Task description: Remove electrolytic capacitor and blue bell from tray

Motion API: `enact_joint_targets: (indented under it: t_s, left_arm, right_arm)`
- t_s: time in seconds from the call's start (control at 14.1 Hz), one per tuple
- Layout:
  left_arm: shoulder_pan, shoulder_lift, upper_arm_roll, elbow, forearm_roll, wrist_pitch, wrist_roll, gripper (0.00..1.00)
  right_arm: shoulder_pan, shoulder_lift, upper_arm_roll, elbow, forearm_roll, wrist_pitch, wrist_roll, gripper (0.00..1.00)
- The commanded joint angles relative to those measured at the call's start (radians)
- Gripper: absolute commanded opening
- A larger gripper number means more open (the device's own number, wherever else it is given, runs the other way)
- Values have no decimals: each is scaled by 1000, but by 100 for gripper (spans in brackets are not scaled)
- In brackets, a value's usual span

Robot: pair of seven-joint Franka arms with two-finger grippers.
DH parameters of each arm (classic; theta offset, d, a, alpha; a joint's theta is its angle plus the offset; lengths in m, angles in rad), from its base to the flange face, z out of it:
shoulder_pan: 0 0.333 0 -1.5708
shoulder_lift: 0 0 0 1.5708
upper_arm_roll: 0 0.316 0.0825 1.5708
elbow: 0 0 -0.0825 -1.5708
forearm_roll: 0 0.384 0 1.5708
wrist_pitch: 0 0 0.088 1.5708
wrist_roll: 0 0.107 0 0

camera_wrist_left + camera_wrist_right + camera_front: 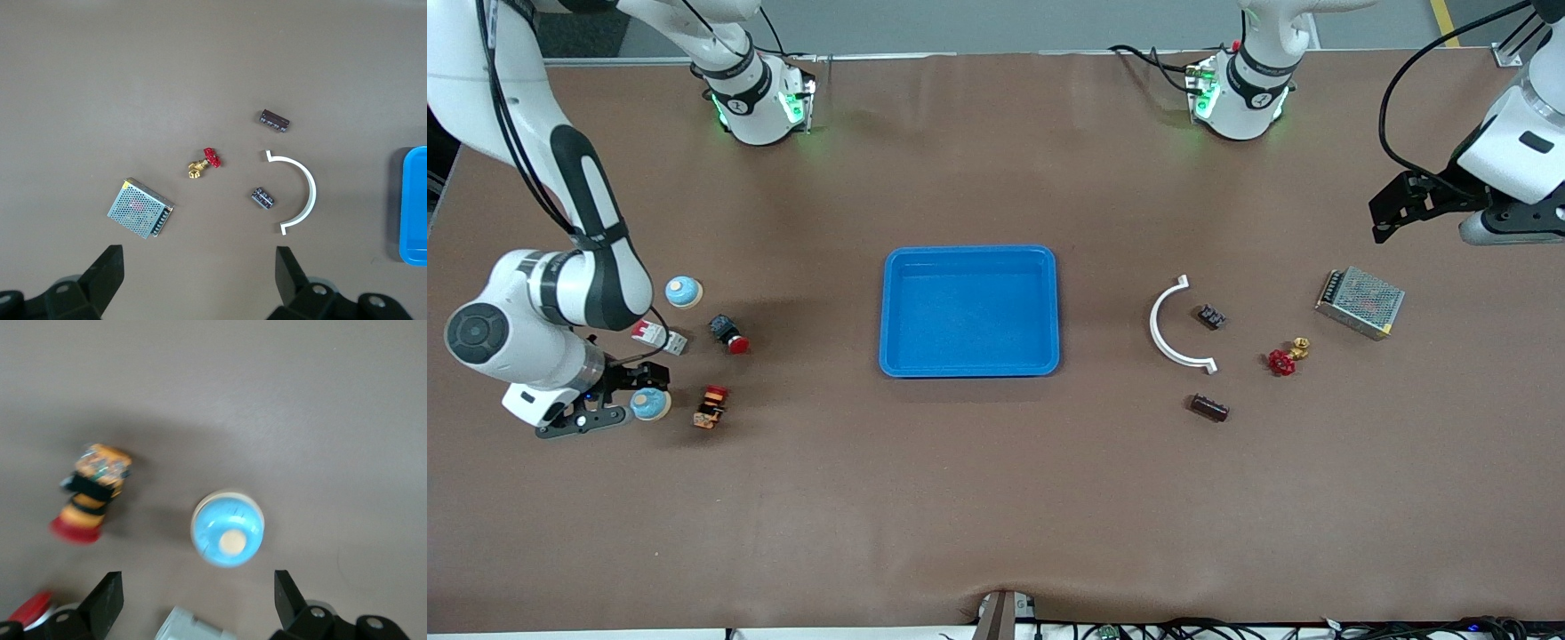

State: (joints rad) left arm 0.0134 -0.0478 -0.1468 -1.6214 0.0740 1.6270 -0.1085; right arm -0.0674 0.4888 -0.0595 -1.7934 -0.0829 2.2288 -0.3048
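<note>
The bright blue shallow rectangular plastic tray (968, 311) is lying at the middle of the brown table (996, 498), and nothing is being held in it: both task things are already resting outside it. The dark brown cylindrical electrolytic capacitor (1209, 408) is lying on its side toward the left arm's end of the table from the tray and slightly nearer the front camera than the tray. The blue dome-shaped bell on a pale base (650, 404) is sitting upright toward the right arm's end from the tray, beside an orange and black push-button switch with a red cap (711, 405).

The right gripper (609, 404) is moving quickly, low beside this bell, with its fingers spread wide and not touching the dome, which suggests the bell is being left there, released. A second blue bell (683, 291) of the same kind is standing farther from the front camera than the first.

The left gripper (1392, 209) is hanging well above the table's left-arm end, spread wide and empty; that arm is judged to be waiting. A white curved plastic arc (1172, 324) is lying between the tray and the capacitor's group of parts.
</note>
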Motion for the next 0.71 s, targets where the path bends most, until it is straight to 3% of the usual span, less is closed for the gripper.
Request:
enact_joint_targets:
  t_s: [0.0,0.35,0.64]
  left_arm:
    - [7,5,-5,12,-17,-4,7,100]
    - [5,0,-7,15,-43,-30,9,100]
    - [4,-4,-8,15,-55,-30,9,100]
  right_arm:
    - [63,-71,1,12,12,-131,117,100]
    - [150,-191,3,11,14,-268,372,100]
    - [152,-321,3,14,14,-372,414,100]
